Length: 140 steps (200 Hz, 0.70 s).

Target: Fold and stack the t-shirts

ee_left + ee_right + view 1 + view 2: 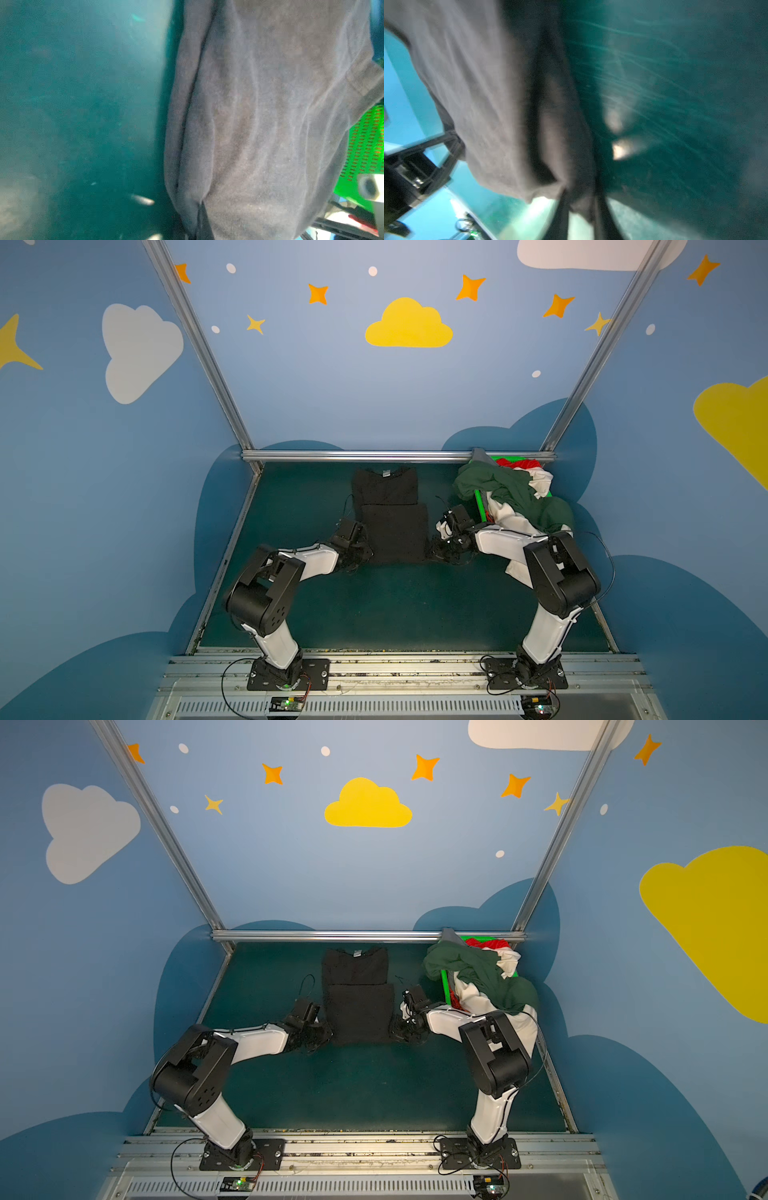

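While both arms reach in toward the middle of the table (395, 605), we see the black t-shirt (392, 522) (357, 1002) lying flat between them, its collar toward the far rail and a straight crosswise edge running over its middle; the near half looks a little wider than the far half. The left claw (366, 552) (328, 1033) sits at the shirt's near left corner and the right claw (432, 549) (392, 1029) at its near right corner; both touch the cloth.

Both claws are closed tight; in the left wrist view the black t-shirt (259, 124) fills most of the frame and its cloth gathers to a pinched point, so we take the left claw to have hold of that corner; in the blurred right wrist view the same shirt (477, 93) bunches between two dark fingers (562, 214), so the right claw grips its corner too.

At the far right corner of the table stands a bright green basket (480, 502) (444, 982); a dark green t-shirt (511, 489) spills over its rim, a white t-shirt (503, 514) hangs down its near side behind the right arm, and a red t-shirt (519, 464) shows at the back; we cannot tell how many more lie beneath; the basket wall (365, 145) also shows beyond the black cloth in the left wrist view.
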Motion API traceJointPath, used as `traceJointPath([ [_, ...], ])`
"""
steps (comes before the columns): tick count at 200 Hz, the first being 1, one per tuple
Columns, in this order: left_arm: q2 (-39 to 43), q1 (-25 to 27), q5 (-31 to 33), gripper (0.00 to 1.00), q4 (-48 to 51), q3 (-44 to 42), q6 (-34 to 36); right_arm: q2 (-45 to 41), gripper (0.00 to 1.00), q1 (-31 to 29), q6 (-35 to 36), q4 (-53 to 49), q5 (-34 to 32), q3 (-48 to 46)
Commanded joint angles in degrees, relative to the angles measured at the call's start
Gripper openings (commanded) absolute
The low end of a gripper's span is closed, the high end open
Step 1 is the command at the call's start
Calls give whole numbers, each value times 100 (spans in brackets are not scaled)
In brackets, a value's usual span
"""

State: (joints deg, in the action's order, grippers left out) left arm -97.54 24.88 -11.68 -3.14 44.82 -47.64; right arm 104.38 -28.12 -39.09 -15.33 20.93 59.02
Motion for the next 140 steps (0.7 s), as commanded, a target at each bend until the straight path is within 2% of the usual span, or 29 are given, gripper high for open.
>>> traceJointPath([
  [1,-112,15,190,4,672,-69,47,-90,0,38,168,-220,-245,43],
  [36,173,-53,530,4,964,-163,78,-488,0,113,145,-339,-454,-151],
  [55,400,-52,425,4,897,-326,-69,-677,0,75,104,-276,-274,-176],
  [86,696,-34,421,4,838,-535,-220,-999,0,8,103,-423,-438,-202],
  [140,1284,316,534,4,1062,-567,-182,-1363,0,-231,209,-798,-437,-90],
])
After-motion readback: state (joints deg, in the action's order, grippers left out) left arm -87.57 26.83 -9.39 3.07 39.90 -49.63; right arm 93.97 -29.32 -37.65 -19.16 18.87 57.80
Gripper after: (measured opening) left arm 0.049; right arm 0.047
